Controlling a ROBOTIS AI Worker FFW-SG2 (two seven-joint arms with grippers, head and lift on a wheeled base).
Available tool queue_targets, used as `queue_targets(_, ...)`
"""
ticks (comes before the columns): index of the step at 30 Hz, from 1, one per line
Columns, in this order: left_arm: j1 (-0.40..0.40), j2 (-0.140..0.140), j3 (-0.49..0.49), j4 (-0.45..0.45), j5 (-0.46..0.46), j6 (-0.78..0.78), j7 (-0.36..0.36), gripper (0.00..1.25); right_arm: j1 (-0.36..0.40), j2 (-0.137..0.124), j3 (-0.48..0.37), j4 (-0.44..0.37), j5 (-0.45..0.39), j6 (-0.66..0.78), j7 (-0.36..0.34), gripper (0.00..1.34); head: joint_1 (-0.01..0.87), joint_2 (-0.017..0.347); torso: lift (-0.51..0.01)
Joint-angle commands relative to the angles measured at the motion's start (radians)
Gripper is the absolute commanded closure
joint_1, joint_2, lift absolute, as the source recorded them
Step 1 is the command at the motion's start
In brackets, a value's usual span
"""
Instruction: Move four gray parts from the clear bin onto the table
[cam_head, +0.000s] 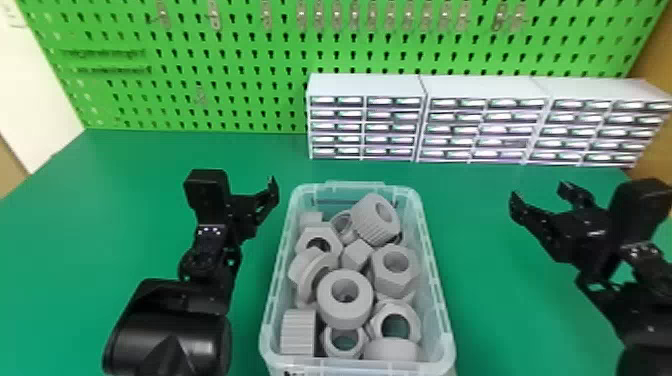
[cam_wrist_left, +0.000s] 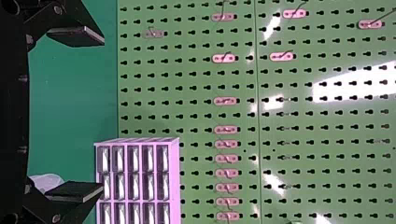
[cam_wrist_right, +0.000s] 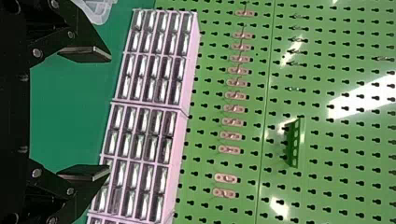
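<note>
The left gripper is nearest the camera in the left wrist view; its jaws are spread and nothing is held, with a pegboard standing beyond them. In the right wrist view, the right gripper is likewise spread and unloaded, and drawer cabinets are seen past its jaws. In the head view, the clear bin is set on the table between the two pairs of jaws, just beside the left pair and farther from the right; access by either arm is presumably intended. The gray parts are heaped inside the bin, to the right of the left jaws. The ribbed part is tilted because it is propped on its neighbours; the thick ring is similarly supported from below. A first pick is judged to be pending, with all four transfers to be made. An upper part should be straddled from above, and lifted slowly, since adjacent parts may roll or slide once support is removed.
</note>
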Motion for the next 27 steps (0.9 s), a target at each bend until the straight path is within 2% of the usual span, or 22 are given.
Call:
queue_targets(1,0.002,-0.006,0.001,0.0,0.0,0.0,0.0,0.18,0.002,0.003,-0.001,-0.001,-0.002,0.001,0.0,0.42,0.693,0.072,-0.052)
queue_targets(13,0.002,-0.006,0.003,0.0,0.002,0.0,-0.001,0.18,0.003,0.003,-0.001,-0.004,-0.006,0.001,0.0,0.42,0.693,0.072,-0.052)
queue_targets(27,0.005,-0.006,0.006,0.0,0.0,0.0,-0.001,0.18,-0.029,-0.014,0.035,-0.064,-0.011,0.133,0.008,0.42,0.693,0.072,-0.052)
